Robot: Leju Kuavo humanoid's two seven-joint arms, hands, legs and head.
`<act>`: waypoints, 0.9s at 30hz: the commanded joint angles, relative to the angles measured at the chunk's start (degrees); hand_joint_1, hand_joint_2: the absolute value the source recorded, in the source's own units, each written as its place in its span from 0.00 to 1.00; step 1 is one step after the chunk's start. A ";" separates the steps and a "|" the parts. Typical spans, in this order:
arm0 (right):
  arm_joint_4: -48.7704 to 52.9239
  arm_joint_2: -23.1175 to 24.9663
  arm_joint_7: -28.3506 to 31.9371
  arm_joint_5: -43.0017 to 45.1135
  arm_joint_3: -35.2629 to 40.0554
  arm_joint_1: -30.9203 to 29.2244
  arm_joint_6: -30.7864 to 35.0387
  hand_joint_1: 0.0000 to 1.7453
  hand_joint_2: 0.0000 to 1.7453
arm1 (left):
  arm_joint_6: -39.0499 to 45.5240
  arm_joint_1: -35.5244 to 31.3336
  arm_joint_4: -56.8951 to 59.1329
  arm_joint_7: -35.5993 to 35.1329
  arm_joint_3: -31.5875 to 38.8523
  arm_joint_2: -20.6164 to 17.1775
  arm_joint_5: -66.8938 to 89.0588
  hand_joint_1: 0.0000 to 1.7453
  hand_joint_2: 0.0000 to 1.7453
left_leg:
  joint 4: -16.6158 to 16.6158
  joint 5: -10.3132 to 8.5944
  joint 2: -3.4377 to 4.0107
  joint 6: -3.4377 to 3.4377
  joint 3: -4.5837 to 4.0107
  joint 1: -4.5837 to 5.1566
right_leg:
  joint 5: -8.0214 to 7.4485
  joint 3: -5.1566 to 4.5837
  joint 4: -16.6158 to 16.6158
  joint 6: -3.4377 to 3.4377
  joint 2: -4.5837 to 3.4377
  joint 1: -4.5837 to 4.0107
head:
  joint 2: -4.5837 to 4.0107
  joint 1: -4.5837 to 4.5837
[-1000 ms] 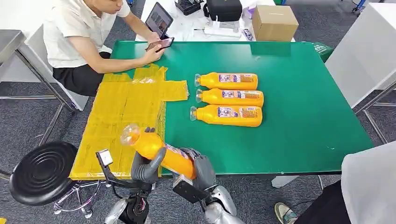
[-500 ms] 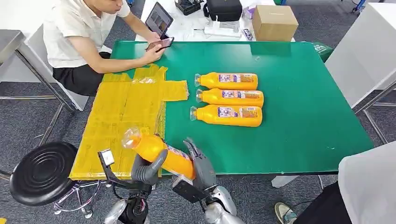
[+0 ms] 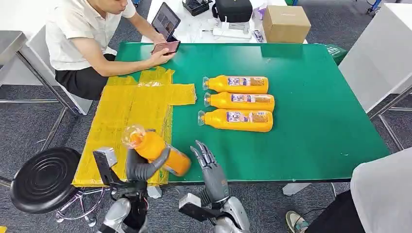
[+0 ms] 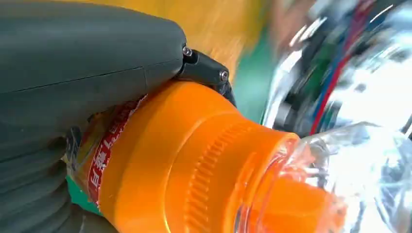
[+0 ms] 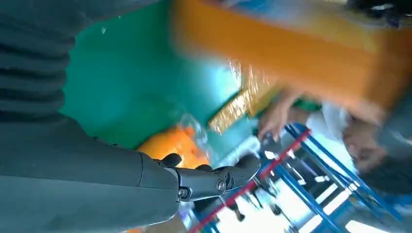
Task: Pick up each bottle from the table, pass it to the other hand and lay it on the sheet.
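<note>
Bottle count: four orange juice bottles with clear caps. Three lie on their sides in a row on the green table (image 3: 311, 97), caps toward the sheet: far bottle (image 3: 236, 84), middle bottle (image 3: 240, 101), near bottle (image 3: 236, 120). Middle and near touch; the far one lies just beside the middle.

The fourth, the held bottle (image 3: 155, 149), is in the left hand (image 3: 141, 167), above the near right corner of the yellow plastic sheet (image 3: 126, 116), at the table's front edge. It is tilted, cap up and away from the robot, base toward the right hand. Left fingers wrap its body; in the left wrist view the thumb (image 4: 87, 53) presses against the label.

Right hand (image 3: 210, 167): just beside the bottle's base, apart from it, holding nothing. Fingers extended and slightly spread, pointing away from the robot over the table edge.

One sheet, spread on the table's left part. One person (image 3: 82, 39) seated at the far left corner, holding a phone (image 3: 166, 47). One black stool (image 3: 43, 179) stands left of the robot.
</note>
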State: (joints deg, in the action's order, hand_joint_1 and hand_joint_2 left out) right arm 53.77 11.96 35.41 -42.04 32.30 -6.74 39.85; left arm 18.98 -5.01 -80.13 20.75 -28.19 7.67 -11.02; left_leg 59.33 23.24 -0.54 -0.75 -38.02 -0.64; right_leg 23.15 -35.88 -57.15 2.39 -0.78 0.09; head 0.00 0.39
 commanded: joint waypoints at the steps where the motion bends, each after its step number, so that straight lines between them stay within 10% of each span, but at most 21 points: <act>1: 12.35 -1.38 -0.63 -5.91 -8.19 5.48 0.15 0.00 0.00 | 6.30 -5.30 3.23 1.88 6.19 -1.11 14.74 1.00 1.00 | -0.03 0.02 -0.02 0.01 0.10 0.03 | 0.04 0.09 0.00 -0.04 0.11 0.01 | 0.00 0.02; 8: 9.53 -1.32 -0.85 -4.70 -6.62 4.40 0.15 0.00 0.00 | 15.76 -9.58 7.81 -0.20 6.45 -2.50 32.92 1.00 1.00 | -0.04 -0.01 0.00 0.02 0.13 0.01 | 0.04 0.14 0.03 -0.03 0.11 0.01 | 0.00 0.02; 19: 4.02 -2.18 -2.21 2.34 2.83 -1.34 -0.39 0.00 0.00 | 8.07 -30.88 48.01 -18.40 0.20 -2.46 68.29 1.00 1.00 | -0.10 -0.15 0.01 0.04 0.27 0.02 | -0.06 0.27 0.06 -0.06 0.10 0.00 | 0.00 0.00; 27: 3.63 -2.35 -2.28 3.06 3.68 -1.55 -0.28 0.00 0.00 | 5.33 -32.56 51.25 -20.68 0.27 -2.30 71.52 1.00 1.00 | -0.05 -0.16 0.08 0.03 0.15 -0.01 | -0.05 0.17 0.02 -0.05 0.04 -0.01 | 0.00 0.04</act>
State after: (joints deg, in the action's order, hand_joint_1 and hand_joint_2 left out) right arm 61.75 11.72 33.38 -39.74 32.54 -5.48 39.87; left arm 27.47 -30.77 -42.41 2.75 -24.61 6.27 57.40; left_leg 59.33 23.03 -0.49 -0.72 -38.04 -0.64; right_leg 23.07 -35.88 -57.19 2.37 -0.77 0.10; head 0.00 0.44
